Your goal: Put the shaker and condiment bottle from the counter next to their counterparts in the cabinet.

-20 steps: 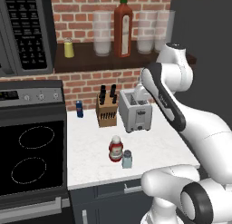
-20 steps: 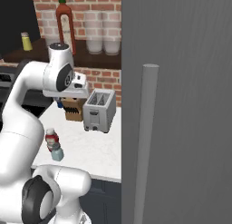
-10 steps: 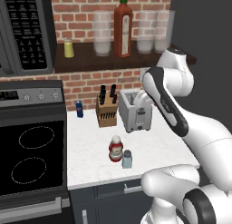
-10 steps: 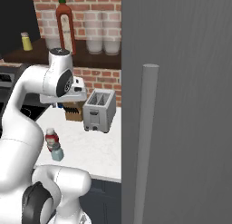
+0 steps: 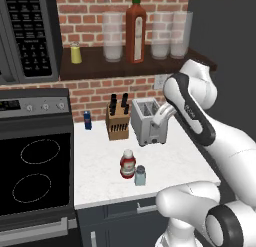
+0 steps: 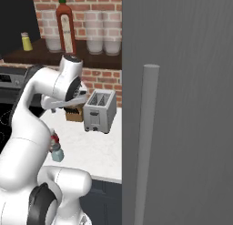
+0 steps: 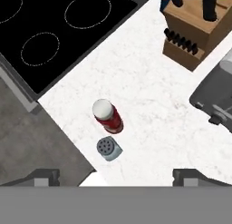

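**Shaker and red bottle stand on the table, pincer spread above**

Here the small pale blue-grey translucent shaker with its grey cap (image 5: 140, 175) stands upright near the front edge of the white marble table (image 5: 170, 156). Just beside it, perhaps touching though the views are too coarse to be sure, stands the squat red condiment bottle with a white cap (image 5: 127, 164). In the hand view both lie below the pincer (image 7: 116, 175), whose two dark fingertips (image 7: 45, 177) stand spread wide and hold nothing. Behind the pair sit a wooden knife block (image 5: 117, 121) and a silver toaster (image 5: 147, 121), with a small blue can (image 5: 87, 119) by the black stove (image 5: 35, 171). Up on the dark brown wooden shelf with a brick back wall (image 5: 95, 66) stand the small yellow shaker (image 5: 75, 53) and the tall red-brown bottle with a green cap (image 5: 135, 31), among clear glasses (image 5: 113, 37).
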Available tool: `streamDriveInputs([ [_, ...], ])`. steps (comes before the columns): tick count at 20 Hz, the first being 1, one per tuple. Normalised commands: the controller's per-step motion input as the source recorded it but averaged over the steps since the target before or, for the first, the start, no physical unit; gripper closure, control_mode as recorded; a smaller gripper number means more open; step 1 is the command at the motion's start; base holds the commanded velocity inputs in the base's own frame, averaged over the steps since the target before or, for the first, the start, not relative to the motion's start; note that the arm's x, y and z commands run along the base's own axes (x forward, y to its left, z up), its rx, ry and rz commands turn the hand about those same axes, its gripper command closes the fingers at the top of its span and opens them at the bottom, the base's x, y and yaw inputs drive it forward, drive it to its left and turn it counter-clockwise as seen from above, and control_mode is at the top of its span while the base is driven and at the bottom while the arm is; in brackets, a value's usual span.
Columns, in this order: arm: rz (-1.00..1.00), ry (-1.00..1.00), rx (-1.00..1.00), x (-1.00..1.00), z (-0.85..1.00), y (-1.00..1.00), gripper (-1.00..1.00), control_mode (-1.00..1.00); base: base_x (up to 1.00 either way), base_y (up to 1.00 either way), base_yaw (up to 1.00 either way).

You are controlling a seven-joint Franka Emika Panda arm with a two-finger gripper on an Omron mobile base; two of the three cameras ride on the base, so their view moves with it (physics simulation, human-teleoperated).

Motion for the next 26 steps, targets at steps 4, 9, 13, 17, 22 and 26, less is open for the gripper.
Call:
streamDriveInputs([
  [4, 0.26, 0.0, 0.07, 0.0, -0.16, 0.15, -1.0, -1.0, 0.0, 0.0, 0.0],
  [9, 0.12, 0.0, 0.01, -0.04, -0.22, 0.05, -1.0, -1.0, 0.0, 0.0, 0.0],
  [13, 0.07, -0.03, 0.0, -0.37, -0.36, 0.05, -1.0, -1.0, 0.0, 0.0, 0.0],
  [17, 0.05, -0.14, 0.0, -0.59, -0.29, 0.0, -1.0, -1.0, 0.0, 0.0, 0.0],
  [22, 0.01, -0.15, 0.0, -0.49, -0.21, 0.0, -1.0, -1.0, 0.0, 0.0, 0.0],
  [26, 0.0, -0.02, 0.01, -0.04, 0.0, 0.0, -1.0, -1.0, 0.0, 0.0, 0.0],
])
